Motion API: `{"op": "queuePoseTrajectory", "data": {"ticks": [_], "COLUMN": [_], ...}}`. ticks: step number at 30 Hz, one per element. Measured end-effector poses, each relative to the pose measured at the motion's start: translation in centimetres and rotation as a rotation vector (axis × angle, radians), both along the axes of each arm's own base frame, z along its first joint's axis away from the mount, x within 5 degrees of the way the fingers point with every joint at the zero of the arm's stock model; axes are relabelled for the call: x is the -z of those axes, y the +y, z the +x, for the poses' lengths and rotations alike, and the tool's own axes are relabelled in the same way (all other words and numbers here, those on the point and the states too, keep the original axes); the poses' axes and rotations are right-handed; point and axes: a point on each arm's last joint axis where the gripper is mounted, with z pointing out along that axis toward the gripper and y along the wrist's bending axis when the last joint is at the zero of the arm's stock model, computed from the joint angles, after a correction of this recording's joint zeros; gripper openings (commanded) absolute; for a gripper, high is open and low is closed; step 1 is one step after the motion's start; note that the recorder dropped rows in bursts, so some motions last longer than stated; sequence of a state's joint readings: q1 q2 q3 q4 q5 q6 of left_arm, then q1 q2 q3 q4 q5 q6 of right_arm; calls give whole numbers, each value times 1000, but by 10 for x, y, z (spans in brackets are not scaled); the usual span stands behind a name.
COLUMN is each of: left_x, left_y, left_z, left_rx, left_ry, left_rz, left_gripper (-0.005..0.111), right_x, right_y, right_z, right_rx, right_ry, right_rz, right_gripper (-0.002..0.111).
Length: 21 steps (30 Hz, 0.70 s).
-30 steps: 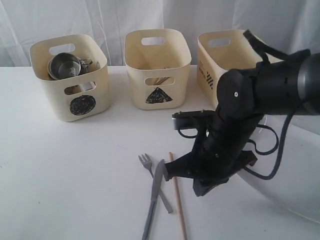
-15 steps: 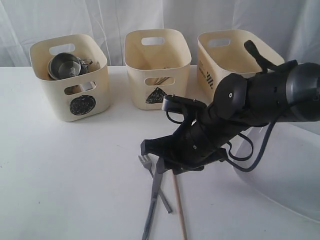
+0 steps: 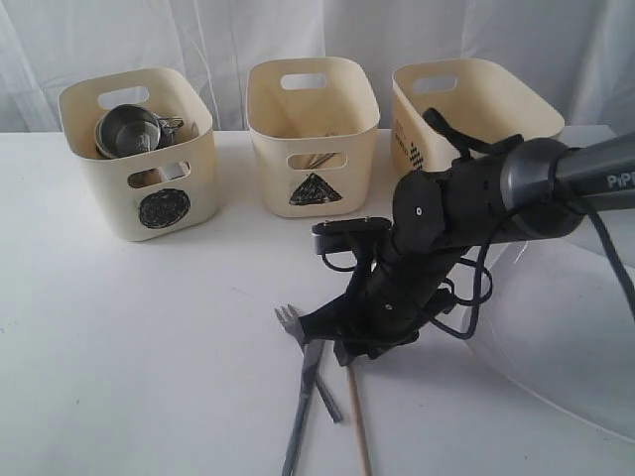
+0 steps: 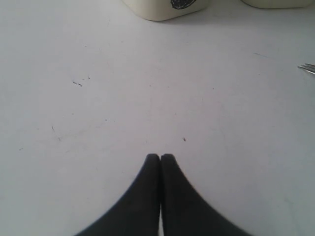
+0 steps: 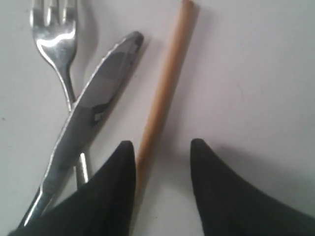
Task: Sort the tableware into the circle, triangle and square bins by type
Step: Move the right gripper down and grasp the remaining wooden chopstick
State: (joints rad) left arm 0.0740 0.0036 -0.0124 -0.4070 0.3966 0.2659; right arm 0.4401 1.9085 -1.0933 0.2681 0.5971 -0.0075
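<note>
A steel fork (image 3: pixel 290 319), a steel knife (image 3: pixel 302 397) and a wooden chopstick (image 3: pixel 356 421) lie together on the white table. My right gripper (image 3: pixel 343 351) hangs low over them, open. In the right wrist view the chopstick (image 5: pixel 165 83) runs between the fingers (image 5: pixel 160 147), close against one finger, touching neither that I can see. The knife (image 5: pixel 93 105) lies across the fork (image 5: pixel 53 42) beside it. The circle bin (image 3: pixel 139 188) holds steel mugs (image 3: pixel 129 131). The triangle bin (image 3: pixel 313 134) and square bin (image 3: pixel 466 104) stand to its right. My left gripper (image 4: pixel 160 157) is shut and empty over bare table.
A large white plate (image 3: pixel 566 337) lies at the right, under and behind my right arm. The bins stand in a row along the back, in front of a white curtain. In the left wrist view the circle bin's base (image 4: pixel 167 6) and the fork's tines (image 4: pixel 308 68) show at the edges.
My right arm has swung left and come down over the cutlery, and its gripper has gone from shut to open around the chopstick. The left gripper has stayed shut.
</note>
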Motion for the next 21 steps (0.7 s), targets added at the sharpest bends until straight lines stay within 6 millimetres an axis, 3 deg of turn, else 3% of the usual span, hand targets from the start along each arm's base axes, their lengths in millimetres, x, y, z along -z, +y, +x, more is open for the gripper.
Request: {"op": "queuePoseTrajectory", "data": {"ticks": [12,18,21], "left_x": [0,0,0], "left_y": [0,0,0], "left_z": [0,0,0], "left_rx": [0,0,0], "left_ry": [0,0,0], "left_rz": [0,2,2], "left_gripper": [0,0,0], "right_x": [6,8,11], "right_y": [3,-2,-12], "right_z": [0,1,5], "right_rx": [-33,-6,18], "right_ry": [40,21,-6], "right_rz": [-58,-156,-267], "right_gripper": [35,11,5]}}
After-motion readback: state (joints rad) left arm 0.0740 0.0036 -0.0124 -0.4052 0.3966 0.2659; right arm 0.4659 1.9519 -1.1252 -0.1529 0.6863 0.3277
